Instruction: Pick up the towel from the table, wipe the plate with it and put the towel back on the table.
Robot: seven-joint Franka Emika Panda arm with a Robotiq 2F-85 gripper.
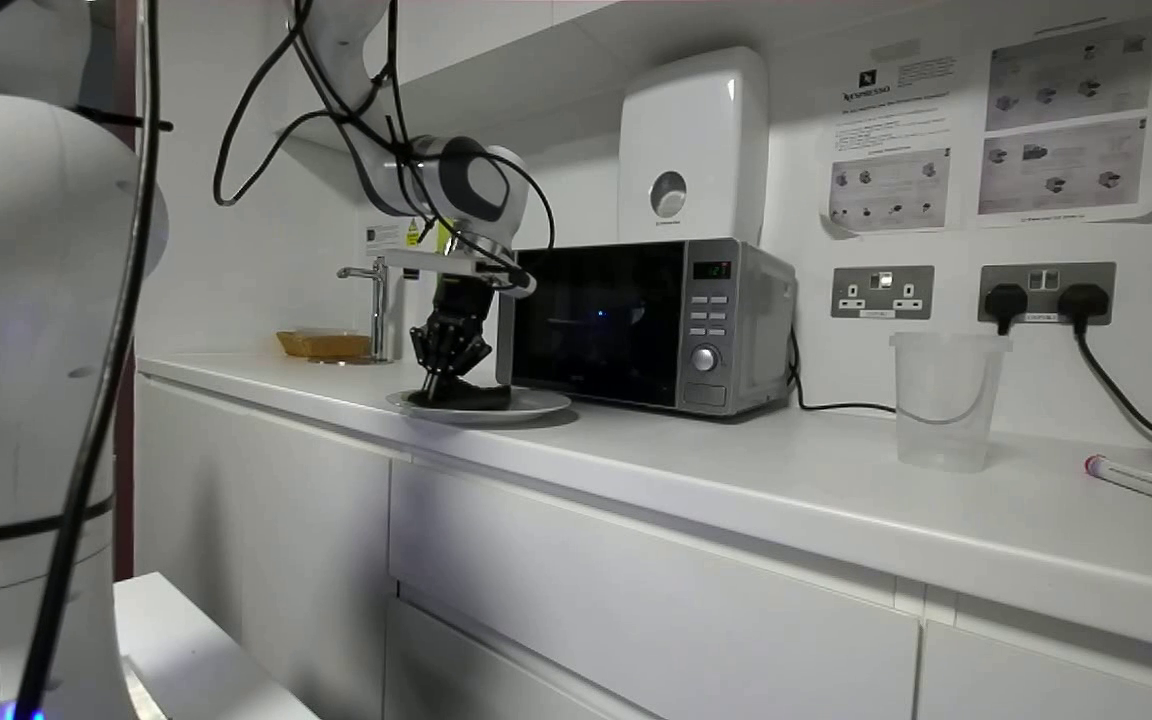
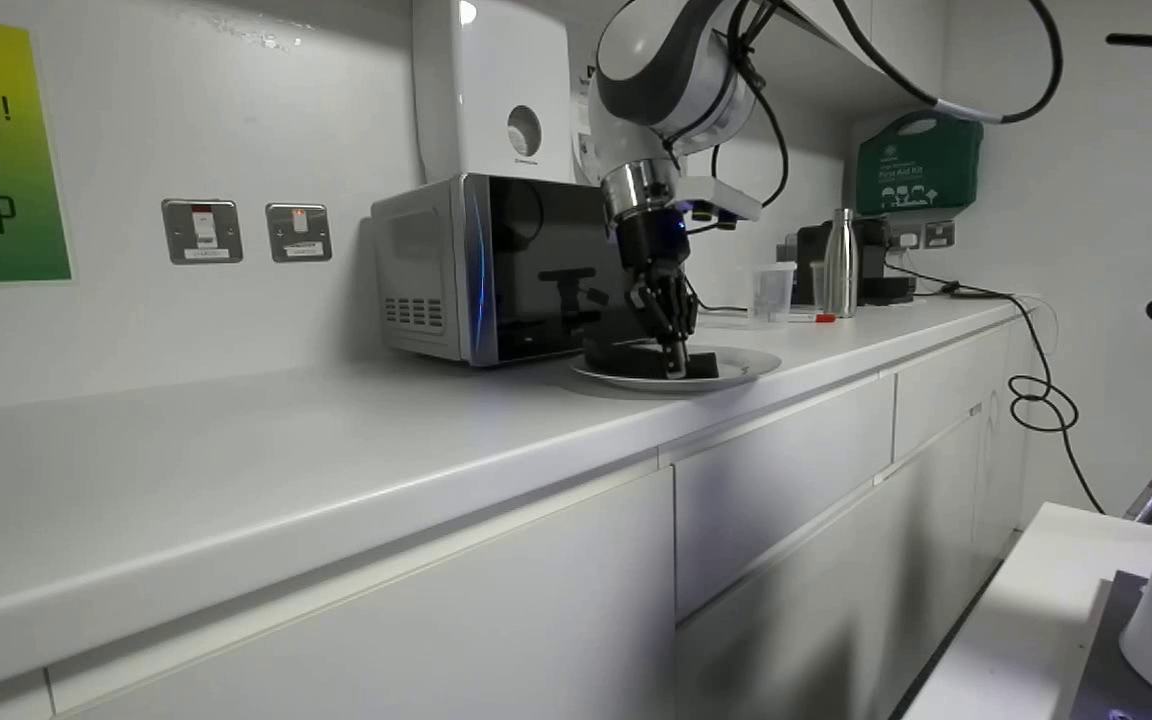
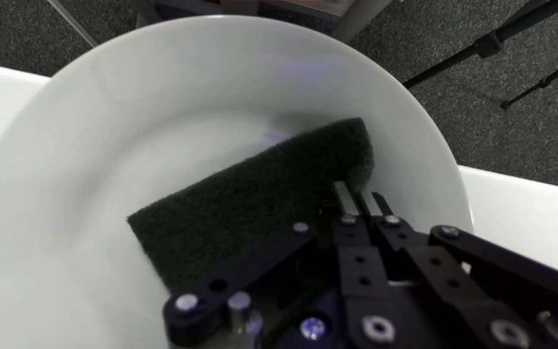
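The towel, a dark green-black cloth (image 3: 250,194), lies on the plate. It also shows in both exterior views (image 1: 484,398) (image 2: 626,359). The plate (image 3: 196,68) is round, shallow and pale. It rests on the white countertop, the table (image 1: 756,450), near its front edge, and shows in both exterior views (image 1: 541,405) (image 2: 754,366). My gripper (image 3: 356,196) points down over the plate. Its fingers are close together on the towel's edge, with a bunched bit of cloth between the tips. The fingertips are low at the plate in both exterior views (image 1: 429,387) (image 2: 674,366). My gripper hides part of the towel in the wrist view.
A silver microwave (image 1: 601,320) stands right behind the plate. A clear plastic bucket (image 1: 946,400) and a red marker (image 1: 1151,484) are along the countertop. A tan dish (image 1: 326,345) and a tap (image 1: 378,305) are at the opposite end. A metal bottle (image 2: 841,265) stands farther along.
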